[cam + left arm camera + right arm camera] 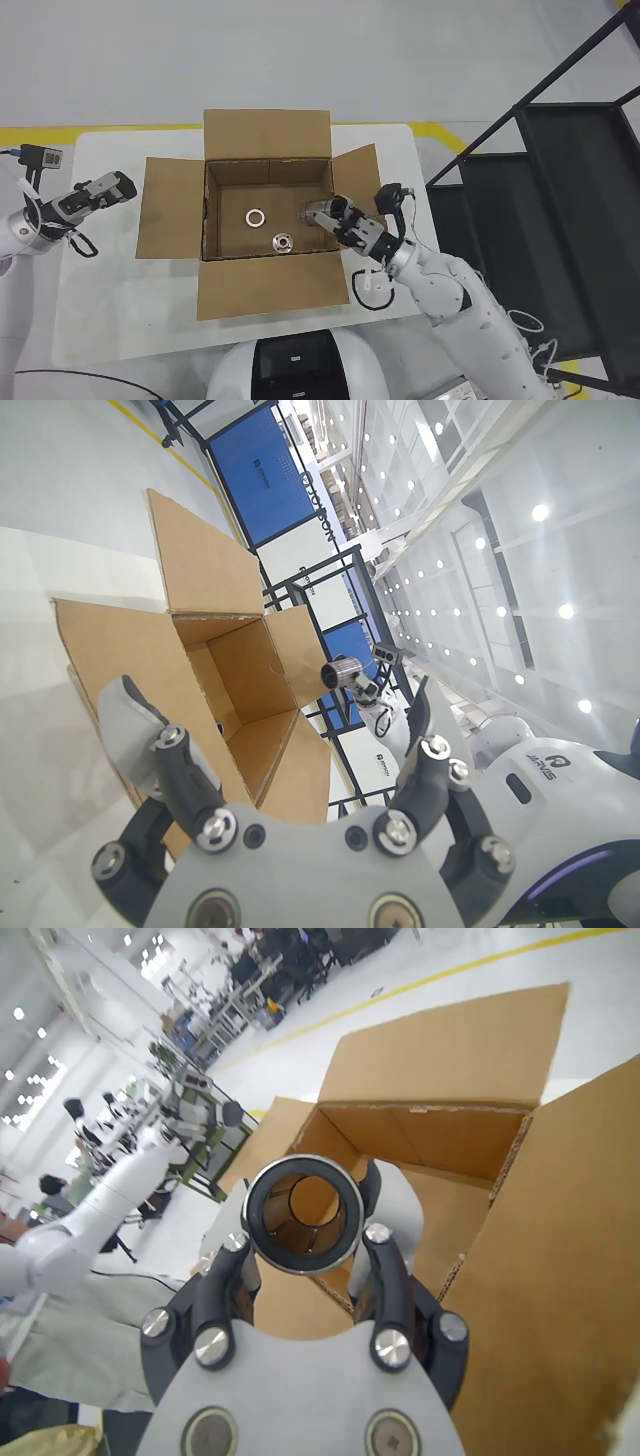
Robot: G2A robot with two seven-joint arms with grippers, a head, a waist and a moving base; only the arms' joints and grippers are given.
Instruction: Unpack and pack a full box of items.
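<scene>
Top view: the right pincer (pixel 325 213) grips a metal sleeve (pixel 312 212) over the right side of the open cardboard box (pixel 268 135). A flat ring (pixel 256 216) and a flanged part (pixel 282 241) lie on the box floor. The left pincer (pixel 118 186), spread wide and empty, hangs over the white counter (pixel 110 300).

Glossy white arms (pixel 450 285), black cables (pixel 80 245) — grey wrist plates (pixel 305 1378), silver screws (pixel 392 1342), white fingers (pixel 125 720)

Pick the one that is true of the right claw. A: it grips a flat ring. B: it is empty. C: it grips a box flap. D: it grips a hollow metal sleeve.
D: the right claw is shut on a hollow metal sleeve, by the open cardboard box.
</scene>
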